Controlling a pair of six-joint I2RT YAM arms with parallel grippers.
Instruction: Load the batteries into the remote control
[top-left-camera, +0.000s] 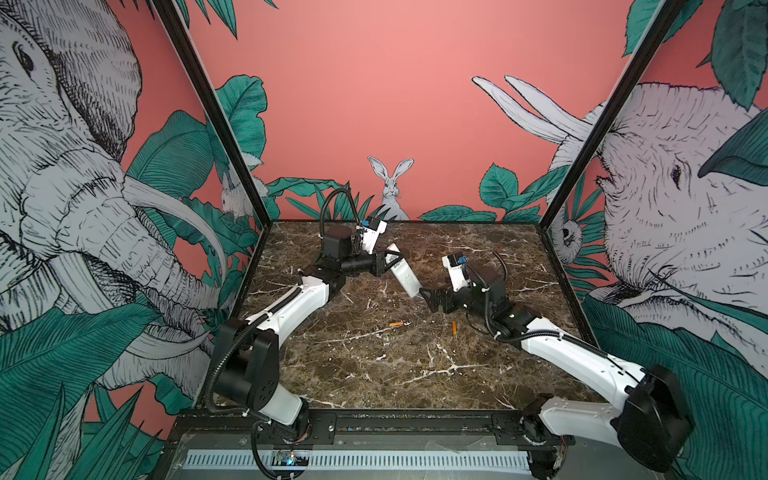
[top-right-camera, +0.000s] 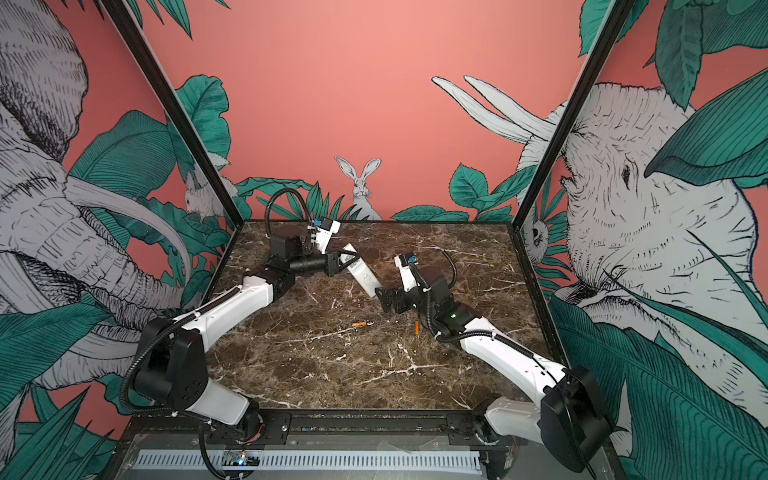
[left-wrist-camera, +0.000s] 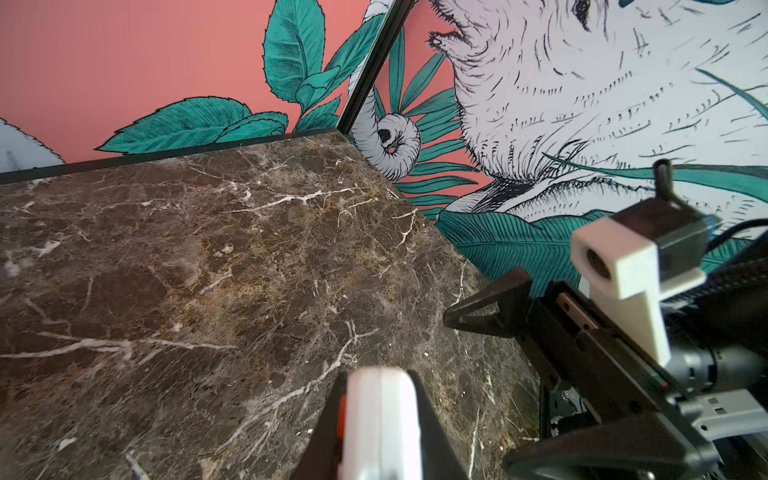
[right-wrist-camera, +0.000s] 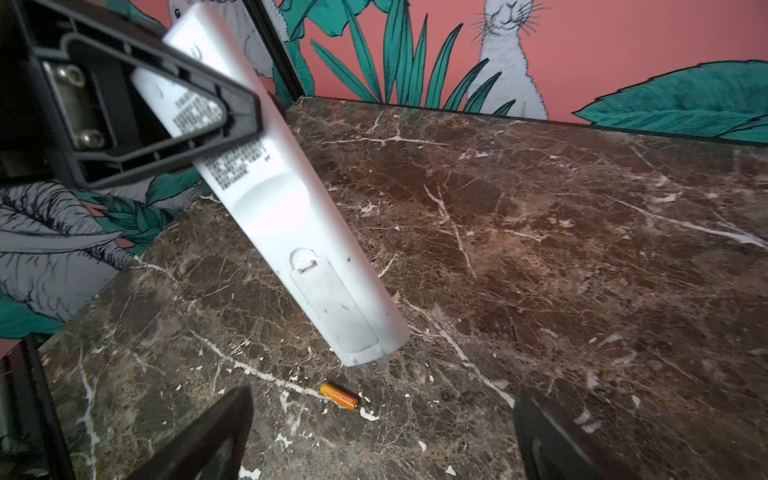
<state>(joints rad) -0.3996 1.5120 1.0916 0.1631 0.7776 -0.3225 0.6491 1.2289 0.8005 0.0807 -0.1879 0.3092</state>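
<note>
My left gripper (top-left-camera: 388, 262) (top-right-camera: 345, 262) is shut on the white remote control (top-left-camera: 404, 275) (top-right-camera: 363, 279), holding it tilted above the marble table. In the left wrist view its gripper (left-wrist-camera: 379, 386) clamps the remote (left-wrist-camera: 380, 428), with an orange button at one edge. The right wrist view shows the remote's plain back (right-wrist-camera: 286, 216) with the battery cover (right-wrist-camera: 332, 307) shut. My right gripper (top-left-camera: 428, 300) (top-right-camera: 381, 297) (right-wrist-camera: 382, 399) (left-wrist-camera: 478, 390) stands open and empty just off the remote's low end. Two orange batteries lie on the table: one (top-left-camera: 397, 323) (top-right-camera: 360, 323) (right-wrist-camera: 338, 396), another (top-left-camera: 454, 328) (top-right-camera: 416, 328).
The marble table (top-left-camera: 374, 374) is boxed in by printed walls at the back and both sides, with black corner posts (top-left-camera: 257, 216) (top-left-camera: 548, 216). A black rail (top-left-camera: 415, 419) runs along the front edge, where both arm bases sit.
</note>
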